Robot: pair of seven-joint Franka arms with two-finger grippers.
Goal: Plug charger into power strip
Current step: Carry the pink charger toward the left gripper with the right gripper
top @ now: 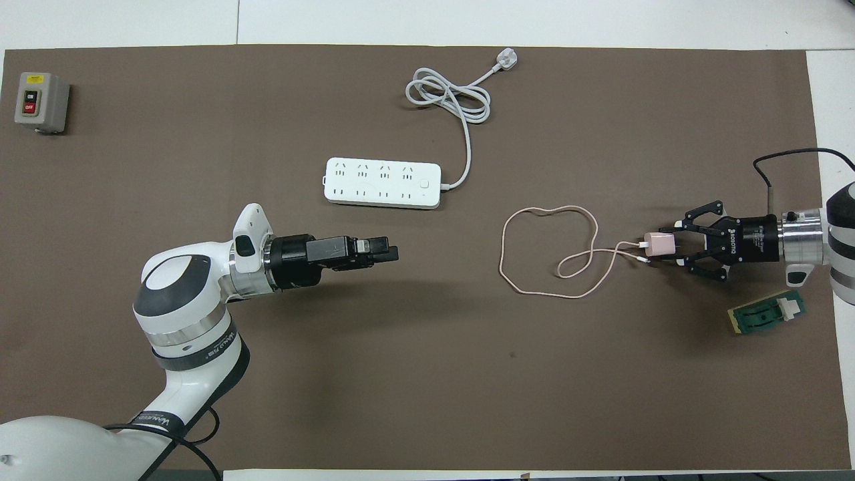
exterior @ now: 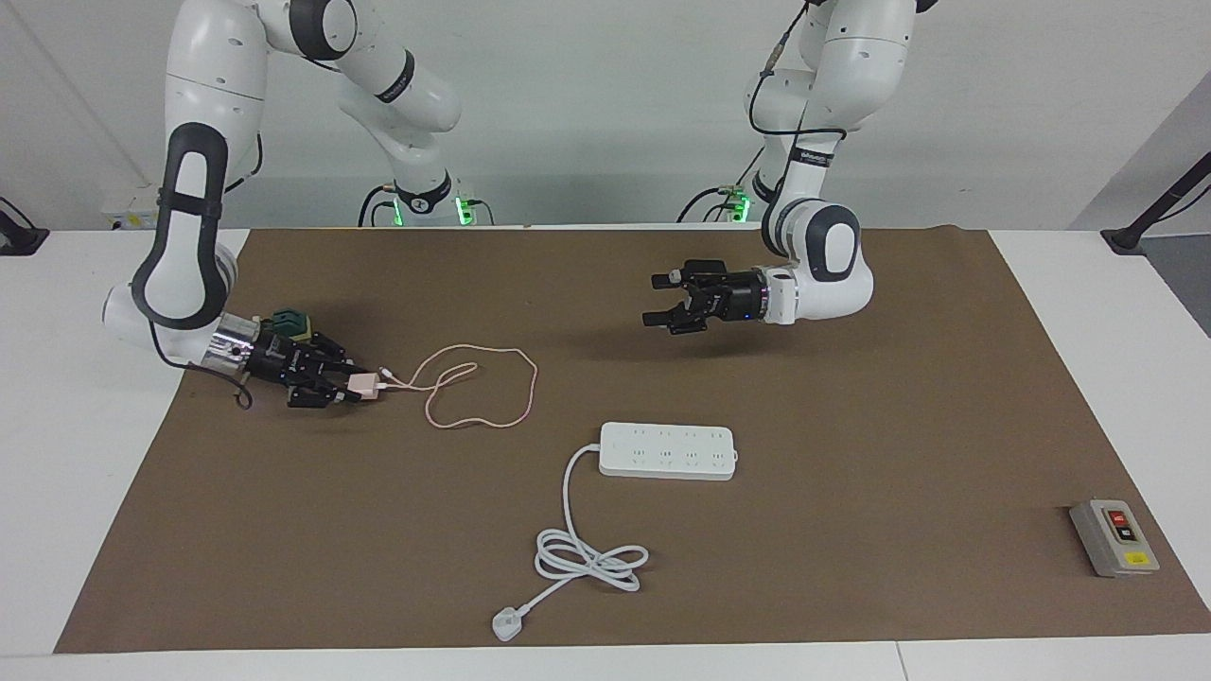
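Note:
The pale pink cube charger (exterior: pixel 360 383) (top: pixel 658 244) sits between the fingertips of my right gripper (exterior: pixel 352 387) (top: pixel 672 246), which is shut on it low over the brown mat at the right arm's end. Its thin pink cable (exterior: pixel 481 388) (top: pixel 549 251) lies looped on the mat toward the middle. The white power strip (exterior: pixel 667 451) (top: pixel 382 182) lies flat mid-table, farther from the robots than the charger. My left gripper (exterior: pixel 659 301) (top: pixel 393 253) hovers open and holds nothing, above the mat on the robots' side of the strip.
The strip's thick white cord (exterior: pixel 591 558) (top: pixel 447 100) coils out to a white plug (exterior: pixel 508 625) (top: pixel 505 61) near the mat's edge farthest from the robots. A grey switch box (exterior: pixel 1114 537) (top: pixel 40 101) stands at the left arm's end. A green part (top: pixel 765 314) lies beside the right wrist.

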